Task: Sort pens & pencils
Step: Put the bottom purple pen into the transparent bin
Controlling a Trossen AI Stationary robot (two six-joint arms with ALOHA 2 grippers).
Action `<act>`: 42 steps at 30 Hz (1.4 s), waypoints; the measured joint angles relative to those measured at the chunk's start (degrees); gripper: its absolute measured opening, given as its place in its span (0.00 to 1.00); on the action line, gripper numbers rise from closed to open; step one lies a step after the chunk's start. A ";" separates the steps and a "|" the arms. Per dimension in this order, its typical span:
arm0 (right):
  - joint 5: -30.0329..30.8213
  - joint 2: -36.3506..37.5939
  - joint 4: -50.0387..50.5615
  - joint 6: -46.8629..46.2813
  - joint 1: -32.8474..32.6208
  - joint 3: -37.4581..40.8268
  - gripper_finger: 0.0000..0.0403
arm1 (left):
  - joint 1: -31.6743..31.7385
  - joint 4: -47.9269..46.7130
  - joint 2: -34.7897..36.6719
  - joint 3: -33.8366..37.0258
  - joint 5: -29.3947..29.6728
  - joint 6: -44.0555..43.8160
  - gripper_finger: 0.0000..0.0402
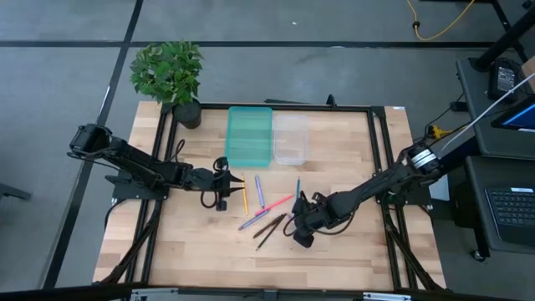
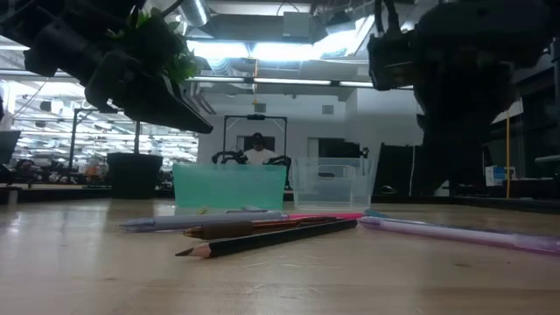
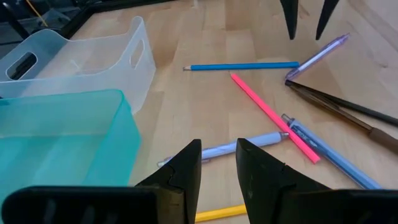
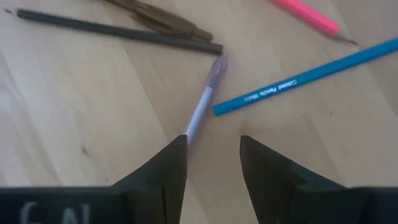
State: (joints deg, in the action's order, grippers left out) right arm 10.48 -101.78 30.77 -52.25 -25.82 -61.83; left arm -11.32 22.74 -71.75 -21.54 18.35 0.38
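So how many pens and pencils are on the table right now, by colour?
Yellow: 1
Pink: 1
Blue: 1
Pale purple-blue: 3
Black or dark brown: 2
Total: 8

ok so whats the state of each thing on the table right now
left claw: open, empty, above the yellow pencil
right claw: open, empty, over the purple pen
teal tray: upright, looks empty
clear tray: upright, looks empty
yellow pencil: lying flat
blue pencil: lying flat, loose
pink pencil: lying across a light blue pen
purple pen: flat, not gripped
black pencil: flat on the table
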 joint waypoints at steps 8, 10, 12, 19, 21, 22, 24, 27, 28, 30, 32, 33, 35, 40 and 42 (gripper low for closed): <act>0.00 -6.40 5.39 0.11 0.00 -6.66 0.37 | -0.90 0.00 0.00 0.01 -0.04 0.00 0.23; 0.00 -7.88 6.75 0.24 0.00 -8.84 0.37 | -1.13 0.02 0.00 0.02 -0.04 0.02 0.23; -0.03 -9.46 9.51 0.20 0.00 -10.78 0.37 | -1.20 0.01 0.00 0.02 -0.04 0.02 0.23; -0.17 -11.66 11.94 -1.15 -1.10 -15.20 0.37 | -1.24 -0.02 0.00 0.02 -0.04 0.02 0.23; -0.19 -11.71 12.01 -2.13 -1.42 -15.34 0.37 | -1.24 -0.02 0.00 0.04 -0.04 0.02 0.23; -0.15 -11.71 12.20 -2.73 -1.53 -15.34 0.37 | -1.24 -0.02 0.00 0.04 -0.04 0.02 0.23; -0.13 -11.71 13.26 -3.41 -1.66 -15.34 0.37 | -1.24 -0.02 0.00 0.04 -0.04 0.02 0.23; 0.25 -11.73 14.92 -4.77 -1.70 -15.34 0.37 | -1.24 -0.02 0.00 0.04 -0.04 -0.03 0.23; 0.26 -11.73 15.09 -4.80 -1.70 -15.34 0.37 | -1.24 -0.02 0.00 0.04 -0.04 -0.09 0.23; 0.28 -11.75 14.90 -4.84 -1.70 -15.34 0.37 | -1.24 -0.02 0.00 0.04 -0.10 -0.20 0.23; 0.31 -11.75 14.91 -5.46 -1.70 -15.34 0.37 | -1.24 -0.02 0.00 0.04 -1.06 -0.18 0.23; 0.33 -11.75 14.95 -5.91 -1.70 -15.34 0.37 | -1.24 -0.02 0.00 0.04 -1.52 -0.20 0.23; 0.39 -11.75 14.92 -6.03 -1.70 -15.34 0.37 | -1.28 -0.02 0.00 0.04 -1.80 -0.22 0.23; 0.46 -12.21 13.26 -6.00 -1.70 -15.34 0.37 | -1.24 -0.04 0.00 0.04 -1.79 -0.22 0.23; 0.46 -12.87 13.32 -5.99 -1.70 -15.34 0.37 | -1.25 -0.04 0.00 0.04 -1.79 -0.21 0.23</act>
State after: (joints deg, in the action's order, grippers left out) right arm 10.94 -114.65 44.09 -58.24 -27.53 -77.17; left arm -12.57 22.70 -71.75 -21.50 16.56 0.17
